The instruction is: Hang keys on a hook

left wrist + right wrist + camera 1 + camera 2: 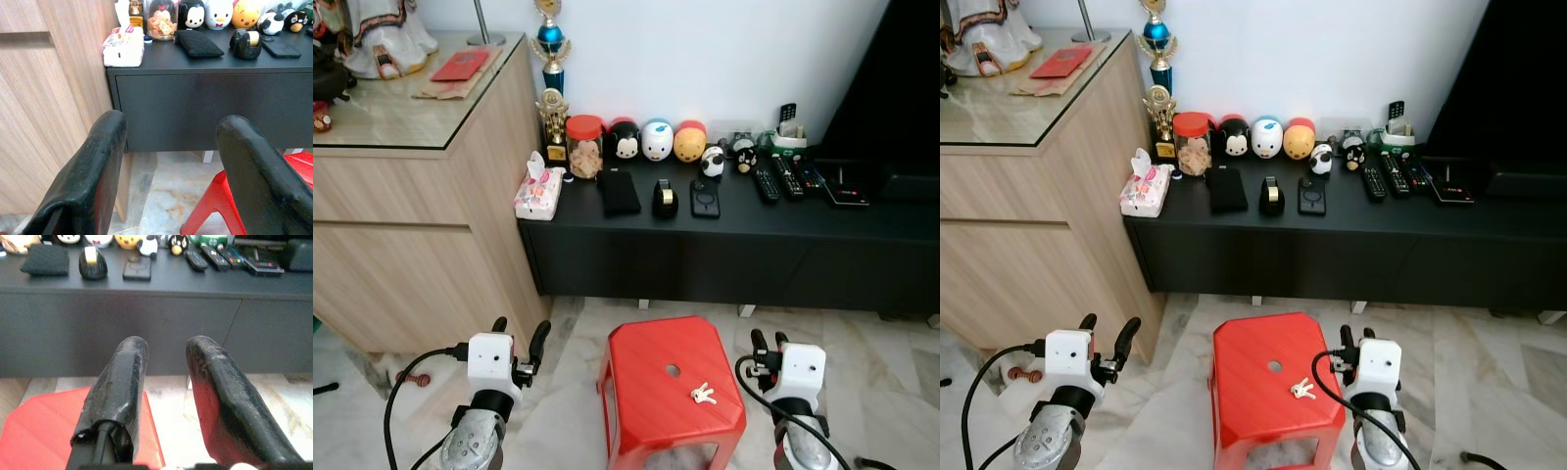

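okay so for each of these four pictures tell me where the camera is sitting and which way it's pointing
Left eye view: on the head, looking forward and down at the red stool with the keys, the black cabinet behind; both arms show.
Right eye view: the head's other eye, same scene, both arms again.
Left wrist view: along the open left end effector toward the cabinet and tissue pack.
Right wrist view: along the open right end effector toward the cabinet, stool below.
Shared: both wrist views show the tape dispenser.
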### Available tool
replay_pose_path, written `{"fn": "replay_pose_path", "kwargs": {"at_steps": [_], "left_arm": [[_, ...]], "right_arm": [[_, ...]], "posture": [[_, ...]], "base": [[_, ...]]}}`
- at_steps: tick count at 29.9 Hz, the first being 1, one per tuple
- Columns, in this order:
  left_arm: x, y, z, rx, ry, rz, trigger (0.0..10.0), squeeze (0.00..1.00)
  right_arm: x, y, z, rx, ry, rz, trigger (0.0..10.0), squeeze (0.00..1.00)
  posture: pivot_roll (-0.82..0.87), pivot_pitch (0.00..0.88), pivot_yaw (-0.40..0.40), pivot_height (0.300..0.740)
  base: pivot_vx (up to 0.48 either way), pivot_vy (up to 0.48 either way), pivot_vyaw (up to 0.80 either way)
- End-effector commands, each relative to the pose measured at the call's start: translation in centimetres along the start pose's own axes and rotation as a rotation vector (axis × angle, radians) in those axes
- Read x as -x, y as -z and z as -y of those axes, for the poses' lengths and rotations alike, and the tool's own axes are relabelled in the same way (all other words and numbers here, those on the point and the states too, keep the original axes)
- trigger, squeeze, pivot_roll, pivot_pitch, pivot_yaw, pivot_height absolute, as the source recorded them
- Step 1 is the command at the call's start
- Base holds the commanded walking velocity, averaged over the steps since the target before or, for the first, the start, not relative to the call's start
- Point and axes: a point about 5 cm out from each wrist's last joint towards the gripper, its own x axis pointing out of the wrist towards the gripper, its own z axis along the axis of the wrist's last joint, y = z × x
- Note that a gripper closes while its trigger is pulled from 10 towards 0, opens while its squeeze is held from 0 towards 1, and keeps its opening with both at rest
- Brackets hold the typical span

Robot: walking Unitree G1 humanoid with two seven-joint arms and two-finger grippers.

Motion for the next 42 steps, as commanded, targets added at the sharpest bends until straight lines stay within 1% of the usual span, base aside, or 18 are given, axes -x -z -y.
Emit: {"fn": "replay_pose_path", "kwargs": {"at_steps": [1,9,19,23,24,29,34,42], "left_arm": [[-0.1,-0.2,0.2,-0.009,0.011,0.0,10.0,0.0],[0.9,0.3,-0.6,-0.026,-0.003,-0.029,10.0,0.0],[0.7,0.1,-0.6,-0.025,-0.034,-0.043,10.0,0.0],[0.8,0.1,-0.6,-0.023,-0.039,-0.046,10.0,0.0],[0.7,0.1,-0.5,-0.018,-0.04,-0.052,10.0,0.0],[0.1,-0.2,-0.1,-0.018,-0.03,-0.047,10.0,0.0],[0.1,-0.5,0.0,-0.027,-0.027,-0.04,10.0,0.0],[0.0,-0.4,0.0,-0.039,-0.032,-0.053,10.0,0.0]], "right_arm": [[-0.1,-0.2,0.2,0.001,0.01,0.002,10.0,0.0],[0.2,-0.4,0.6,0.032,0.011,0.0,10.0,0.0],[-0.3,-0.9,0.9,0.049,-0.013,-0.011,10.0,0.0],[-0.6,-0.8,1.0,0.026,0.009,-0.034,10.0,0.0],[-0.7,-0.9,0.9,0.013,0.007,-0.034,10.0,0.0],[-1.1,-1.3,0.4,0.008,-0.013,-0.029,10.0,0.0],[-1.3,-1.5,0.0,0.002,-0.024,-0.032,10.0,0.0],[-1.6,-1.8,-0.1,-0.003,-0.025,-0.036,10.0,0.0]], "posture": [[-0.09,0.0,-0.038,0.74],[-0.09,0.0,-0.039,0.74],[-0.07,0.0,-0.058,0.74],[-0.07,0.0,-0.066,0.74],[-0.07,0.0,-0.066,0.74],[-0.06,0.0,-0.07,0.74],[-0.06,0.005,-0.074,0.74],[-0.07,0.022,-0.069,0.74]], "base": [[0.0,0.0,0.0],[0.0,0.0,0.0],[0.0,0.0,0.0],[0.0,0.0,0.0],[0.0,0.0,0.0],[0.0,0.0,0.0],[0.0,0.0,0.0],[0.0,0.0,0.0]]}}
